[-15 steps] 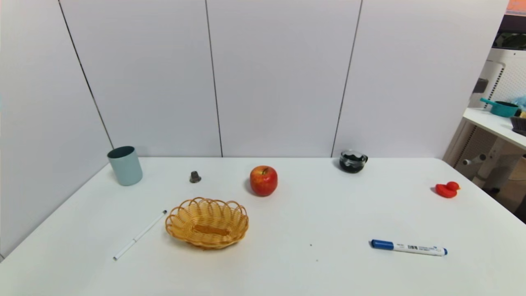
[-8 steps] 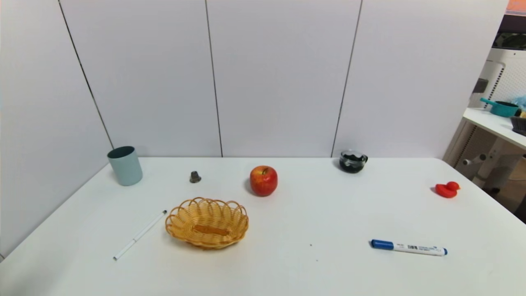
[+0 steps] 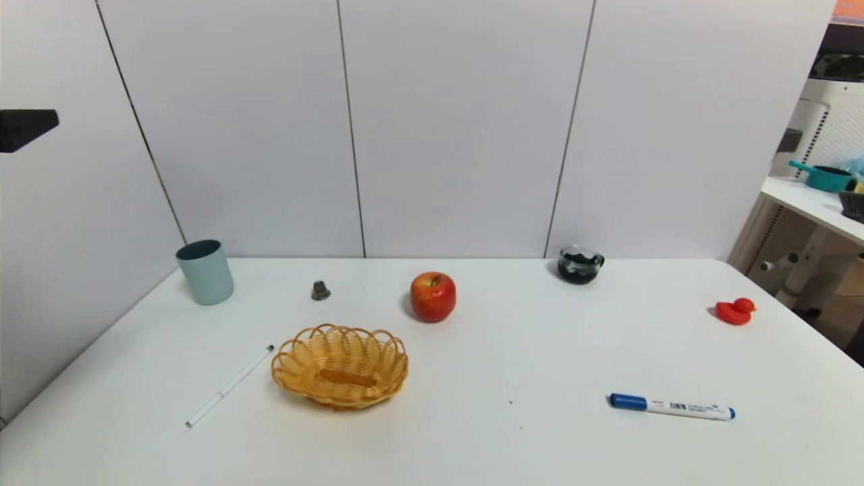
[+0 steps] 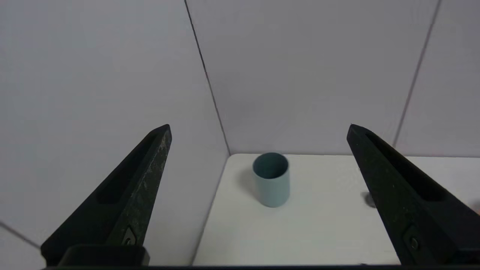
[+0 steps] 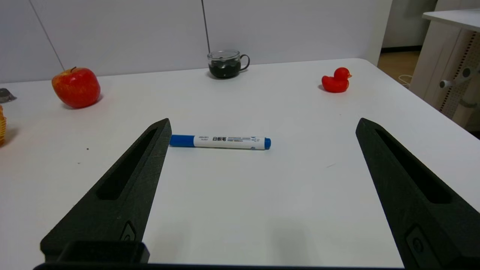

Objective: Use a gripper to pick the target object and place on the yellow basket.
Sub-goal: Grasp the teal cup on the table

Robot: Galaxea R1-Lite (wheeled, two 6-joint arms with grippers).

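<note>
I am looking at the blue-green cup (image 3: 205,272). It is standing upright in the far left corner of the white table (image 3: 472,432), close to the wall. My left hand (image 4: 258,129) is hanging in the air, well apart from the cup, with its two black fingers (image 4: 138,187) spread wide and nothing in it. The yellow basket (image 3: 340,365) is sitting nearer the front edge, left of the middle, with a thin white pen (image 3: 229,386) just beside it. My right hand (image 5: 262,123) is hanging low above the table toward the right side, also spread wide and holding nothing. A blue marker (image 5: 220,142) is lying on the table ahead of it. A red apple (image 3: 433,296) is sitting near the back edge.
</note>
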